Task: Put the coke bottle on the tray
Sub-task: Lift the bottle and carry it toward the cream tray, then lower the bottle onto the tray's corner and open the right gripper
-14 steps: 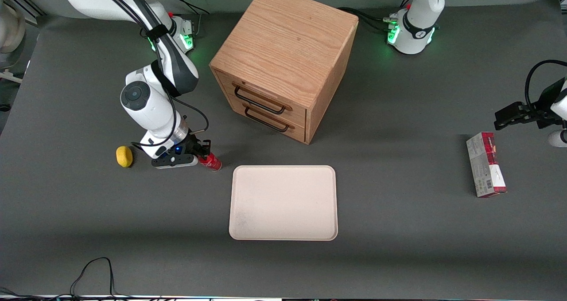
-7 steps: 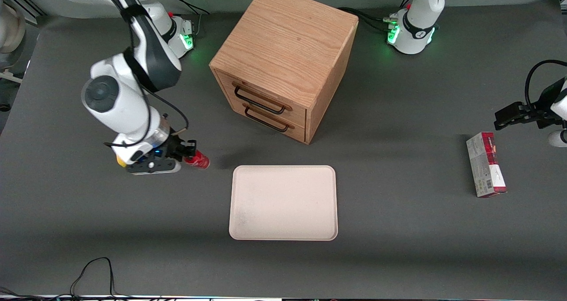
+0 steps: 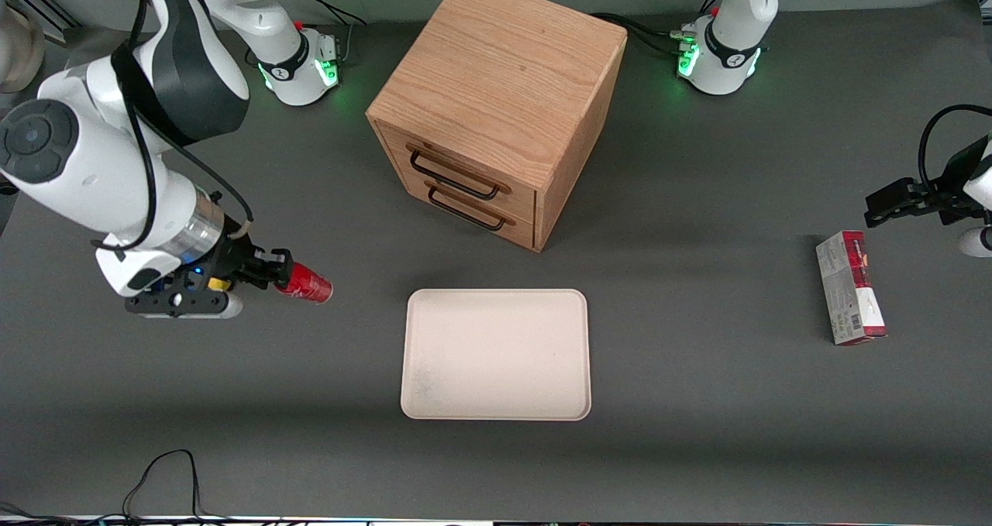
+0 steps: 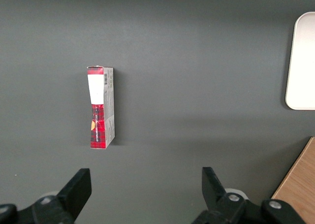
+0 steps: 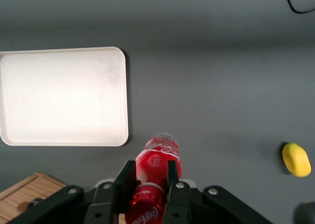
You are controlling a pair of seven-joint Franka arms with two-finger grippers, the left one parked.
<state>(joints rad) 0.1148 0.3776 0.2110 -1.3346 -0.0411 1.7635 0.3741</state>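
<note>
Tabletop (image 3: pixel 697 448) carries one two-drawer wooden cabinet (image 3: pixel 496 108), one cream tray (image 3: pixel 496 354), one red-and-grey carton (image 3: pixel 849 287) toward the parked arm's end, and one yellow lemon (image 5: pixel 296 159). Compared with a second ago, the right arm's gripper (image 3: pixel 267 272) has risen and swung away from the tray toward the working arm's end. Its jaws are clamped on the single coke bottle (image 3: pixel 306 283), held tilted in the air, well apart from the tray.
</note>
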